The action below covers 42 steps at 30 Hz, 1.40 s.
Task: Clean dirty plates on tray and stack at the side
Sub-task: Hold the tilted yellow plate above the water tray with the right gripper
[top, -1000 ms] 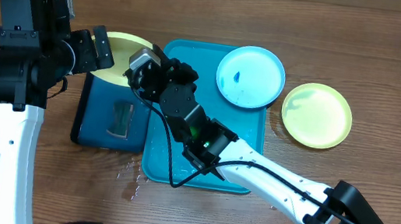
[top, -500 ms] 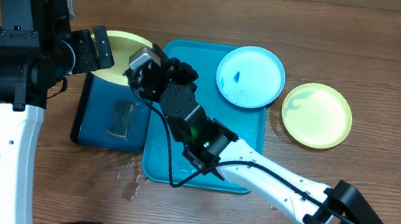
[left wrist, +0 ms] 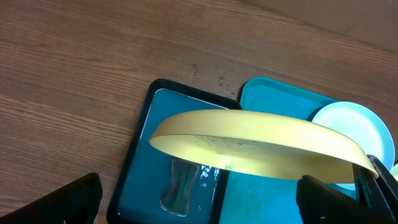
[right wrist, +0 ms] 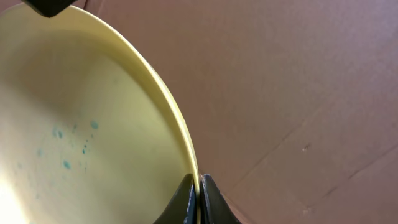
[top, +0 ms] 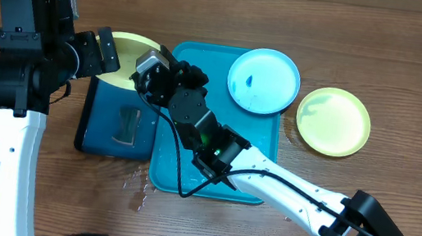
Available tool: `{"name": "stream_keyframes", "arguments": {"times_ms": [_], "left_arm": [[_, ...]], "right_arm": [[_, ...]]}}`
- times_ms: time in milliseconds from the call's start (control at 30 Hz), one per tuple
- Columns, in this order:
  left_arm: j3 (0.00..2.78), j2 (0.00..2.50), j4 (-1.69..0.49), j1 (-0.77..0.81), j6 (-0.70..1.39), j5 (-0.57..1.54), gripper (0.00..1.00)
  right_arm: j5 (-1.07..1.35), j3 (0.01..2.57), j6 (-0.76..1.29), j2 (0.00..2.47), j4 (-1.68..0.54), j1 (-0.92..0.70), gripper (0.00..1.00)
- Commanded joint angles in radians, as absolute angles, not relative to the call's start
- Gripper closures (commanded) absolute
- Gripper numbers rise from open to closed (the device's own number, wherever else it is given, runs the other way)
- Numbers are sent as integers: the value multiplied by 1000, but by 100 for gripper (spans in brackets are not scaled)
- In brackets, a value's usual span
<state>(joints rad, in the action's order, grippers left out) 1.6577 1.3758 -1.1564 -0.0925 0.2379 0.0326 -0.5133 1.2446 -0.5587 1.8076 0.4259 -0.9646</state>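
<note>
My right gripper (top: 144, 73) (right wrist: 198, 200) is shut on the rim of a yellow-green plate (top: 130, 55) (right wrist: 81, 130) and holds it tilted above the dark blue tray. Small blue specks dot its pale face. The same plate (left wrist: 255, 140) shows edge-on in the left wrist view. My left gripper (top: 98, 51) (left wrist: 199, 211) stands open beside the plate's left edge, fingers wide and touching nothing. A light blue plate (top: 263, 80) (left wrist: 354, 124) with a blue smear rests on the far right corner of the turquoise tray (top: 215, 148) (left wrist: 273, 99). Another yellow-green plate (top: 333, 121) lies on the table to the right.
A smaller dark blue, black-rimmed tray (top: 103, 119) (left wrist: 140, 149) sits left of the turquoise tray, holding liquid and a greyish pad (top: 127, 125) (left wrist: 185, 186). Drops of liquid wet the wood (top: 138, 186) in front of both trays. My right arm (top: 284, 186) reaches across the turquoise tray.
</note>
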Motion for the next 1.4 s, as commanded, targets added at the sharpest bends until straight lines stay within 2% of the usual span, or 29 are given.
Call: {"name": "stream_keyframes", "arguments": {"times_ms": [0, 1367], "left_arm": [[1665, 1381, -1155, -91, 251, 22, 0], [1665, 1381, -1155, -91, 251, 22, 0]], "right_arm": [[-523, 1271, -558, 1790, 437, -971, 96], [-543, 1271, -550, 1790, 436, -971, 96]]}}
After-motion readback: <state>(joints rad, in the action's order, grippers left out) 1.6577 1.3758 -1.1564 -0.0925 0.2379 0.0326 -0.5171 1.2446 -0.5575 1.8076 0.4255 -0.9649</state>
